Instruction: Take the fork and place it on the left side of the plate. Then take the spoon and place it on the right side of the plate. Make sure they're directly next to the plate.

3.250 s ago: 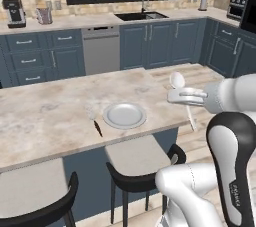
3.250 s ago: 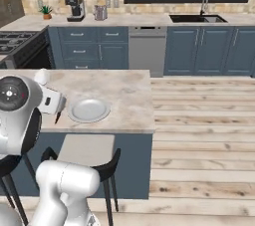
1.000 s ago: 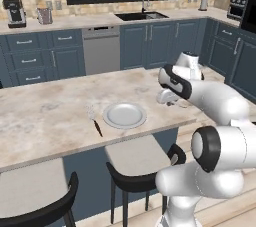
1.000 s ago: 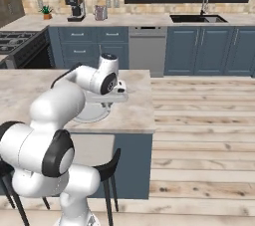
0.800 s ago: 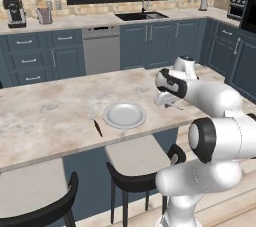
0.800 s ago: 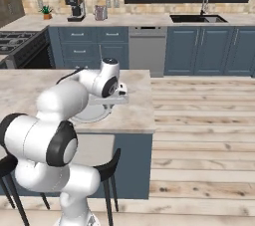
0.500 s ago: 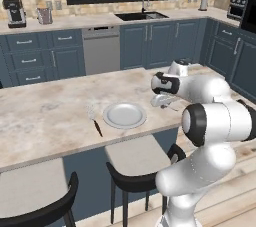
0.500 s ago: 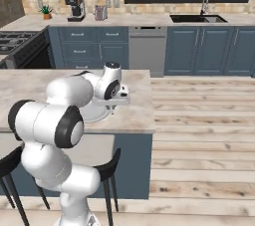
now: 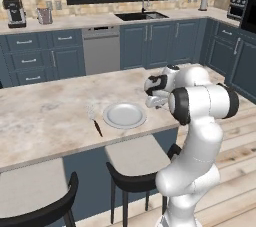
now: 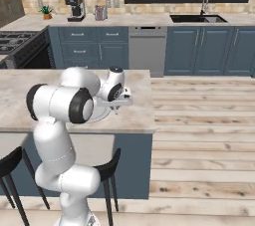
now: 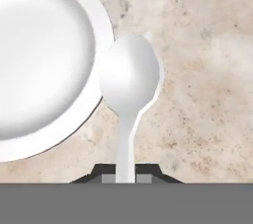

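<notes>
The round pale plate (image 9: 124,115) lies on the marble island, and the hand view has it at the left (image 11: 44,60). The fork (image 9: 95,122) lies flat just left of the plate, its dark handle pointing toward the island's front edge. My gripper (image 9: 152,102) hangs low over the counter at the plate's right side, shut on the handle of the spoon (image 11: 129,77). The spoon's oval bowl points away from the hand, and its left edge overlaps the plate's rim in the hand view. From the right base view, the gripper (image 10: 121,104) shows beside the arm, which hides most of the plate.
The island counter (image 9: 45,116) stretches bare to the left of the fork. A cushioned stool (image 9: 135,163) stands under its front edge, another stool (image 9: 35,206) at the lower left. Behind are the sink (image 9: 141,16) and a coffee machine (image 9: 15,12).
The arm has swung left and down with the spoon, from right of the island's middle to close beside the plate's right rim. Plate and fork have not moved.
</notes>
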### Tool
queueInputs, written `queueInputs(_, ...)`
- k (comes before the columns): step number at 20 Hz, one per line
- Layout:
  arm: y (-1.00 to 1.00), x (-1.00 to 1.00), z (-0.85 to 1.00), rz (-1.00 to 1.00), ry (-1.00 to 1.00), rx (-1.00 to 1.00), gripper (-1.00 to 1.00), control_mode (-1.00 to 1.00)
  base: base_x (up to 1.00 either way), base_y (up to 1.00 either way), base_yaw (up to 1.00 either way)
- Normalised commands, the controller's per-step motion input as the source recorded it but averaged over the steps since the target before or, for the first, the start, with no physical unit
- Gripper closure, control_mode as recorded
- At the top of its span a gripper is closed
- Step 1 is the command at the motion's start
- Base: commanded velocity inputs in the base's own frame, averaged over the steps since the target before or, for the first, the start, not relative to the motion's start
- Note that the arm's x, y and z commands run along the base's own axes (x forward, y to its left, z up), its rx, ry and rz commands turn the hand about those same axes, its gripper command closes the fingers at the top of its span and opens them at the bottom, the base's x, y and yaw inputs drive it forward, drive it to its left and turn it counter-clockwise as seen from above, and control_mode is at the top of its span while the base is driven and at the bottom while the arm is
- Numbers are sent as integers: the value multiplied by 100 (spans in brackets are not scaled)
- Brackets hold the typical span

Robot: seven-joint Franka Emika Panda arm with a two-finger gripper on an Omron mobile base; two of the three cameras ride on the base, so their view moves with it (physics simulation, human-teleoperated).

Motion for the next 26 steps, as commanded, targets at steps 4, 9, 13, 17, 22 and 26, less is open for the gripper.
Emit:
queueInputs(4, 0, 52, -40, 0, 0, -2, 100, -100, 0, 0, 0)
queueInputs(9, 0, 43, -38, 0, 0, -3, 100, -100, 0, 0, 0)
queueInputs(13, 0, 23, -32, 0, 0, -1, 100, -100, 0, 0, 0)
queueInputs(17, 0, 10, -33, 0, 0, -2, 100, -100, 0, 0, 0)
queueInputs(22, 0, 4, -34, -2, 0, -3, 100, -100, 0, 0, 0)
queueInputs(26, 5, 2, -37, -5, 0, -4, 100, -100, 0, 0, 0)
